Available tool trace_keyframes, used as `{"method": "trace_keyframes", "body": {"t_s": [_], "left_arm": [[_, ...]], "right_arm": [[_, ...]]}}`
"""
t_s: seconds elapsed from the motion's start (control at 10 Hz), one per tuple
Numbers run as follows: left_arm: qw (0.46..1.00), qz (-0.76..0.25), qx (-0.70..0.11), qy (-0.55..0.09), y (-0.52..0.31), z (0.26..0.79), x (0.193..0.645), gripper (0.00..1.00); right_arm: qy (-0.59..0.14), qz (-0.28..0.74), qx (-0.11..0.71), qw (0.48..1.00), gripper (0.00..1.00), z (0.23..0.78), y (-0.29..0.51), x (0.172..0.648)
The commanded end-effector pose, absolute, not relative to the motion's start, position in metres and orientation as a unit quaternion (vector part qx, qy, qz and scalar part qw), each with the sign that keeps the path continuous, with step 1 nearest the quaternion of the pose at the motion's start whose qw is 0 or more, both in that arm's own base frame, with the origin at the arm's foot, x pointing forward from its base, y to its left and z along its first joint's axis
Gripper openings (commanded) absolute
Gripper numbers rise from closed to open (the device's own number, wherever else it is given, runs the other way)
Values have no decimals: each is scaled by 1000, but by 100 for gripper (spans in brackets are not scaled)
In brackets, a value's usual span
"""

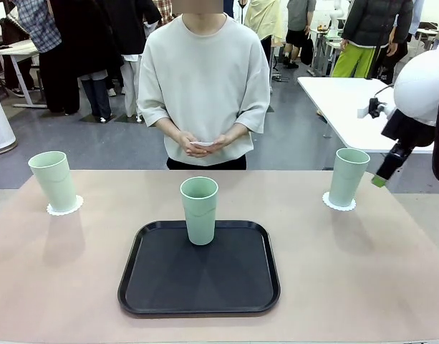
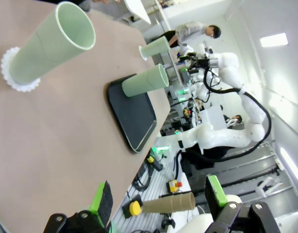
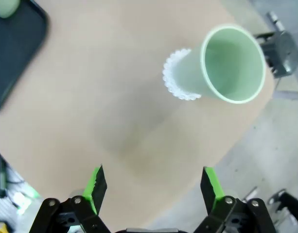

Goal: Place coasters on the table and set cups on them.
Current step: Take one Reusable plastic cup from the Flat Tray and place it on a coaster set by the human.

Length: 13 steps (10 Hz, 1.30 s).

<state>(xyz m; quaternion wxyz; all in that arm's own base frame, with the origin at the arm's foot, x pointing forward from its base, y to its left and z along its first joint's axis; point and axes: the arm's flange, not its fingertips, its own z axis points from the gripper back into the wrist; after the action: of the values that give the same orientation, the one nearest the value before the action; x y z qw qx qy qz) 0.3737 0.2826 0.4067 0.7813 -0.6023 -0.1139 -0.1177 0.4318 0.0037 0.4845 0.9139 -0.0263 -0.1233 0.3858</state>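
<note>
Tan table [image 1: 362, 272] carries all items. R arm [image 1: 420, 93] is raised off the table's right edge. R gripper [image 3: 153, 187] is angled down twd the right cup [image 1: 348, 176], jaws wide, nothing held. L gripper [image 2: 158, 194] hangs above the table, left cup [image 1: 53, 180] ahead of it, jaws wide, empty. Person's hands [image 1: 201, 145] are joined at waist, holding a small white item; can't tell what. Black tray [image 1: 140, 287], centre-front, has the middle cup [image 1: 199, 210] upright in it, empty. Left and right cups are upright and empty, each on its own coaster: left coaster [image 1: 64, 209], right coaster [image 1: 339, 204].
</note>
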Motion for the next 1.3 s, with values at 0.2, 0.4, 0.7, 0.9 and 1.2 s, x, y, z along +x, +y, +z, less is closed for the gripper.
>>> {"method": "trace_keyframes", "body": {"t_s": [0.2, 0.4, 0.7, 0.9, 1.2], "left_arm": [[784, -111, -601, -112, 285, 410, 373, 100], [784, -111, -601, -112, 285, 410, 373, 100], [784, -111, -601, -112, 285, 410, 373, 100], [784, -111, -601, -112, 285, 410, 373, 100], [784, -111, -601, -112, 285, 410, 373, 100]], "right_arm": [[-92, 293, 16, 951, 100, 512, 32, 409], [-121, 341, -10, 932, 100, 510, 28, 410], [-121, 341, -10, 932, 100, 510, 28, 410], [-121, 341, -10, 932, 100, 510, 28, 410], [-121, 341, -10, 932, 100, 510, 28, 410]]}}
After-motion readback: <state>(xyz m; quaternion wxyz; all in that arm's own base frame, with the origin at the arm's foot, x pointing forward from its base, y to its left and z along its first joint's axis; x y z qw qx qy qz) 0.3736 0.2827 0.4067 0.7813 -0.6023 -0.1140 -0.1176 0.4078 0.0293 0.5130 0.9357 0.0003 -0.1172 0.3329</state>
